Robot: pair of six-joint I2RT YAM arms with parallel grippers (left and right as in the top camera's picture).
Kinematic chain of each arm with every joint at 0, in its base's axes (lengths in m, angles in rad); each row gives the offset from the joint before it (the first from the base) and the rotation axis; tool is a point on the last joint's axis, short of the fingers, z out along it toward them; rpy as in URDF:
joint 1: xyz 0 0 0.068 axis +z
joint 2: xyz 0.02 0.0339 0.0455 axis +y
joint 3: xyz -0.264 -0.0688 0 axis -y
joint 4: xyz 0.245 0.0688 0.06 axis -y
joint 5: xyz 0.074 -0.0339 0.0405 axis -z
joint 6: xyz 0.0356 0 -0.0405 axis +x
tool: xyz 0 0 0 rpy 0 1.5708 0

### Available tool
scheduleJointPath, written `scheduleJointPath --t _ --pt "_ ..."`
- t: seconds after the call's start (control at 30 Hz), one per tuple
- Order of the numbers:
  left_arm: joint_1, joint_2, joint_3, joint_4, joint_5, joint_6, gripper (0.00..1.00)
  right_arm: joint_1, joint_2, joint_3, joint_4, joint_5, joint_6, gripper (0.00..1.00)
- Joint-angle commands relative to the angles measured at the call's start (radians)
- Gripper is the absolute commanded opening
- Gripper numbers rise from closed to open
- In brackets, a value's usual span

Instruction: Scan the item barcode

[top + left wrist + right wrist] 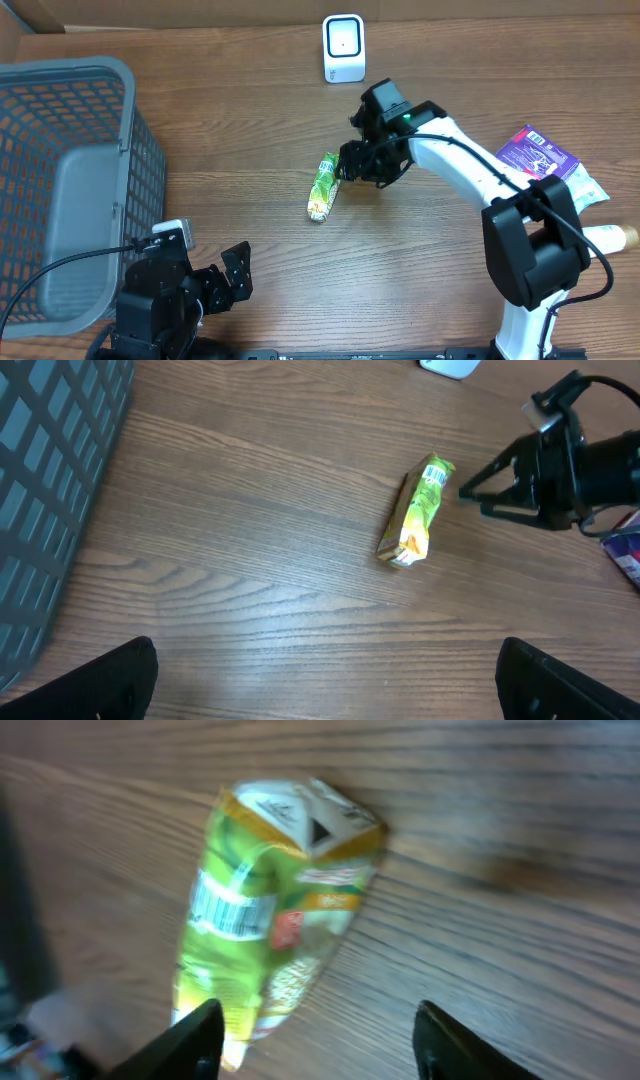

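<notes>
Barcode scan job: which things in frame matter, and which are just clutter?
In the job:
- green snack packet, flat on the table, barcode facing up
- white scanner at the far edge
- right gripper, open over the packet

Lying about:
- grey basket
- purple packet
- other packs beside it
- left gripper, open, holding nothing

A green and yellow packet (418,510) lies flat on the wooden table (240,570), right of centre, with its barcode at the upper end. Just to its right, the right gripper (472,500) has its black fingers spread. A grey basket (50,480) fills the upper left. The left gripper (328,652) has its fingers wide apart at the bottom corners.
</notes>
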Motion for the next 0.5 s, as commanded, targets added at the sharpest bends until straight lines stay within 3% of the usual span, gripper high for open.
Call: scheduleJointPath --t 0.0,0.17,0.33,0.43,0.47 --pt "0.000 -0.006 0.000 0.001 -0.013 0.002 1.00 0.014 -0.037 -0.061 0.036 -0.138 0.033 0.63" --pt "0.000 -0.006 0.000 0.001 -0.013 0.002 1.00 0.032 -0.037 -0.132 0.135 -0.224 0.090 0.60" --pt "0.000 -0.006 0.000 0.001 -0.013 0.002 1.00 0.069 -0.037 -0.162 0.193 -0.098 0.223 0.37" --pt "0.000 -0.006 0.000 0.001 -0.013 0.002 1.00 0.095 -0.036 -0.193 0.271 -0.058 0.270 0.39" --pt "0.000 -0.006 0.000 0.001 -0.013 0.002 1.00 0.104 -0.035 -0.207 0.305 -0.057 0.284 0.44"
